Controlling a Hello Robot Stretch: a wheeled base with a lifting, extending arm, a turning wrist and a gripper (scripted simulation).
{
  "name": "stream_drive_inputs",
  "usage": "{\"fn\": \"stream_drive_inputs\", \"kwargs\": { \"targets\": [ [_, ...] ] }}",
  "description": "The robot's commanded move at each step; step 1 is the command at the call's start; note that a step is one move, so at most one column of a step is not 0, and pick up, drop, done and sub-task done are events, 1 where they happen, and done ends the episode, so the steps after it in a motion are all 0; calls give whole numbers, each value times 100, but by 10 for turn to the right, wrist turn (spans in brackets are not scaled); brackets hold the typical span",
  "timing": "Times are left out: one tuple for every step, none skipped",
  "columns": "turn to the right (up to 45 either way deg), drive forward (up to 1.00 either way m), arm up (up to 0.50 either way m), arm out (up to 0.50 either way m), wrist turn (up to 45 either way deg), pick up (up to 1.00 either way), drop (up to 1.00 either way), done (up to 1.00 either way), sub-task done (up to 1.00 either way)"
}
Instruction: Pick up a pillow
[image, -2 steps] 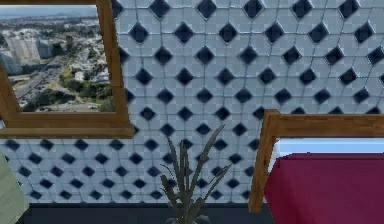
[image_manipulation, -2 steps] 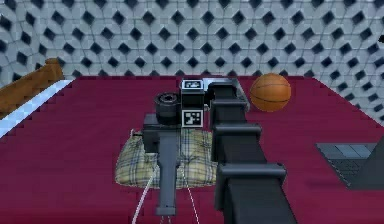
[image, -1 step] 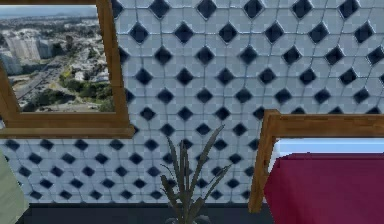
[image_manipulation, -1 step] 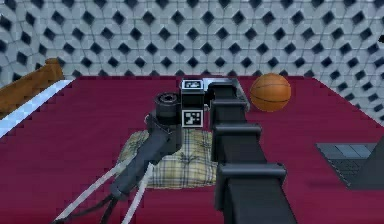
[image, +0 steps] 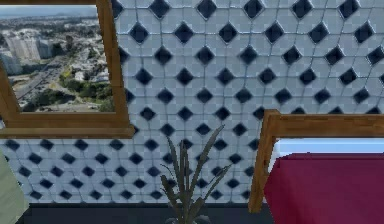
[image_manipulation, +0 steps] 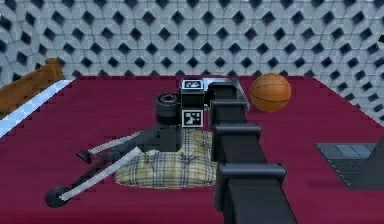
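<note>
In the arm side view, a wide bed (image_manipulation: 110, 100) covered in smooth dark red cloth stretches to a far wall (image_manipulation: 120, 35) of white tiles with dark diamond shapes. A straight wooden headboard (image_manipulation: 30, 88) runs along the bed's left edge. A flat, soft-looking pillow (image_manipulation: 175, 168) in tan and cream plaid lies near the middle of the bed. To the far right of it sits a round orange ball (image_manipulation: 270, 93) with dark seams. A flat grey laptop (image_manipulation: 355, 160) lies on the cover at the right edge.

The dark, blocky arm (image_manipulation: 245, 165) reaches out across the bed from the near side. The tool (image_manipulation: 70, 177) sits at the arm's far end, its dark body over the pillow's far part. Its two thin fingers slant left and nearer, past the pillow's left edge. The tool is wide open and has hold of nothing.

In the forward view, the tiled wall carries a wooden-framed window (image: 55, 60) on the left that looks over a city. A spiky dark plant (image: 183, 185) stands below, between the window and the bed's headboard.
</note>
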Motion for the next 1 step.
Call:
{"fn": "stream_drive_inputs", "kwargs": {
  "targets": [
    [0,0,0,0,450,0,0,0,0]
  ]
}}
